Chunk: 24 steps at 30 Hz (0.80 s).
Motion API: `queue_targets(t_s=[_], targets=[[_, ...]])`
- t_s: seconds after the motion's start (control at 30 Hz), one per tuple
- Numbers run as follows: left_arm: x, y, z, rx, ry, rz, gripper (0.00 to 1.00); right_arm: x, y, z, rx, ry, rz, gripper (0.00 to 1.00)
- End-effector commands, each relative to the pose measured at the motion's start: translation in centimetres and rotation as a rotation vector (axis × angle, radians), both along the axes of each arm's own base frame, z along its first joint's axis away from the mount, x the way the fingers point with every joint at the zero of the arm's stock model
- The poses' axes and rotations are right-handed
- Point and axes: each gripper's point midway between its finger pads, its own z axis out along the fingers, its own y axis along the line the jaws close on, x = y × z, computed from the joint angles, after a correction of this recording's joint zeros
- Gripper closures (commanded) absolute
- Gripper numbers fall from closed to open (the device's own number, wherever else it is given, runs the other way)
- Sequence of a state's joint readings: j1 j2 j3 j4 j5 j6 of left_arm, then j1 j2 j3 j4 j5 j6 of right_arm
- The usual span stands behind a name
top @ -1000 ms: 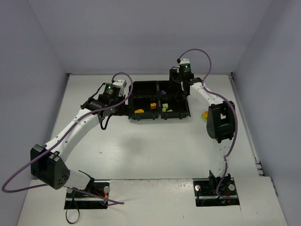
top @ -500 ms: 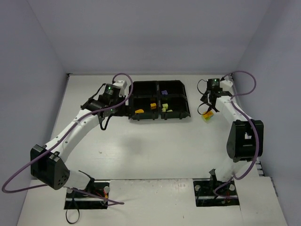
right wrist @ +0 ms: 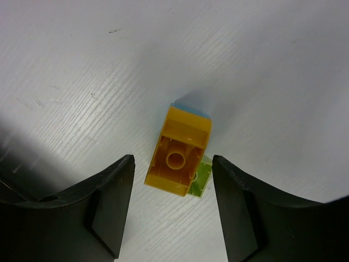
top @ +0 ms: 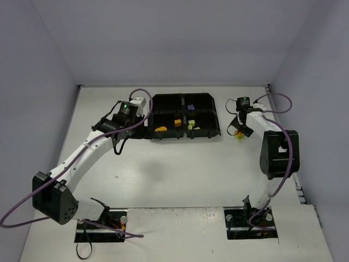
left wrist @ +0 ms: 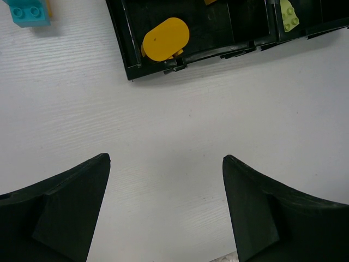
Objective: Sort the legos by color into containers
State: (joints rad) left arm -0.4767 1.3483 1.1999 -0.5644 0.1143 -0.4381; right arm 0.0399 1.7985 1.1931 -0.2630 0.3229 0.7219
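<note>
The black tray [top: 214, 134] sits at the back middle. Its near-left compartment holds orange legos [top: 162, 129], its near-right compartment lime green ones [top: 192, 125], and its far-right compartment a purple one [top: 190, 107]. My right gripper [right wrist: 173, 158] is open, with its jaws on either side of an upside-down orange lego [right wrist: 180, 153]. That lego is stuck to a lime green lego [right wrist: 200, 179] and a cyan one [right wrist: 191, 109] on the table right of the tray [top: 239, 135]. My left gripper [left wrist: 166, 158] is open and empty over bare table just in front of the tray's near-left corner [left wrist: 122, 43]. A cyan lego [left wrist: 28, 12] lies left of the tray.
An orange oval piece [left wrist: 165, 38] leans in the tray's near-left corner. The right wall stands close to the right arm [top: 278, 153]. The arm bases [top: 101, 224] are at the near edge.
The right arm swung from over the tray out to the right and came down over the orange, green and cyan cluster. The left arm drew back slightly from the tray.
</note>
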Motion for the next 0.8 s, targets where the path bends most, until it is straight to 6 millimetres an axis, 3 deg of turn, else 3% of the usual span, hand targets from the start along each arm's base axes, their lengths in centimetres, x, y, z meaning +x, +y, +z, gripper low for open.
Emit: queue_targets(t_s=[0.0,0.4,0.5,0.67,0.77], targets=[[0.1,-0.2,2.7,-0.051,-0.071,0.009,0.23,1.1,-0.5,1.2,0.017,-0.049,-0.054,0.45],[0.2,-0.3,2.4,-0.052,-0.062,0.009,0.23,1.0,-0.5,0.3,0.024,-0.031,-0.064,0.59],[0.3,-0.3,2.5,-0.052,-0.065,0.008,0.23,1.0,-0.7,0.2,0.022,-0.029,-0.071,0.68],[0.4,-0.5,2.5,-0.054,-0.064,0.003,0.23,1.1,-0.5,0.5,0.03,-0.034,-0.055,1.0],[0.5,-0.9,2.8,-0.069,-0.065,-0.012,0.23,1.6,0.3,2.3,0.055,-0.073,0.006,1.0]])
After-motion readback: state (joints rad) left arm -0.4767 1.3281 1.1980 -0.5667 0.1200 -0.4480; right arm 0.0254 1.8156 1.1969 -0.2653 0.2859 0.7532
